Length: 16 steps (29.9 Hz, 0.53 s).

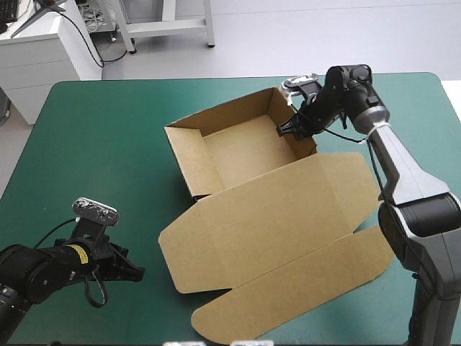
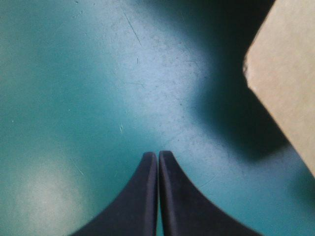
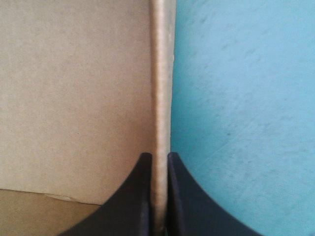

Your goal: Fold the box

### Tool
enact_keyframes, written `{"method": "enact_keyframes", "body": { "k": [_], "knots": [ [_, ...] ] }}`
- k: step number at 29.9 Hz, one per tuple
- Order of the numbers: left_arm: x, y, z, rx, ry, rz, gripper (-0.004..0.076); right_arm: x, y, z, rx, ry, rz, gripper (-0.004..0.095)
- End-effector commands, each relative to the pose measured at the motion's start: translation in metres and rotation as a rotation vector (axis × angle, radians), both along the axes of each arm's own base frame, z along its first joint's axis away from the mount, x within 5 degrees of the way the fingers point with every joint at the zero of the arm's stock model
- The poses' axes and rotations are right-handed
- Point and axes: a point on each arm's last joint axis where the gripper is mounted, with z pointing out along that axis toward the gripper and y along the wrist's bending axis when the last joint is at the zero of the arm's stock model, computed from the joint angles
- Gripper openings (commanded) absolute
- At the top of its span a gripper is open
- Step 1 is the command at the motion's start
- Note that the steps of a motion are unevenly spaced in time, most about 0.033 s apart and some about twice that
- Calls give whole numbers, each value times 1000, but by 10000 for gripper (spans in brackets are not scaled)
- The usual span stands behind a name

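Two grippers: right gripper (image 3: pixel 158 161) clamped on the tray's wall; left gripper (image 2: pixel 158 156) pressed together, empty, over teal-green cover (image 1: pixel 94 144).
Box: brown cardboard box (image 1: pixel 266 209) mid-table, lid flat.
Risk: tugging could untuck that wall.

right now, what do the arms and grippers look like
The right arm has silver-grey links and black joints. The left arm is black with a yellow band near the wrist. The left gripper and right gripper each have two black fingers curved like fins.

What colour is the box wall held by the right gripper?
The box wall is plain brown; right wrist view.
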Motion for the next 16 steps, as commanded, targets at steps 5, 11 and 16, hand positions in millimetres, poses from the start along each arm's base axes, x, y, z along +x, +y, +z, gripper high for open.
{"method": "enact_keyframes", "body": {
  "k": [5,11,16],
  "knots": [
    [2,-4,11,-51,-60,-5,-8,-36,-34,111,-63,-349,-61,-19],
    [1,-4,11,-54,-57,-6,-8,-42,-79,128,-109,-393,-167,-19],
    [1,-4,11,-57,-55,-6,-8,-41,-134,127,-122,-363,-318,-19]
  ]
}}
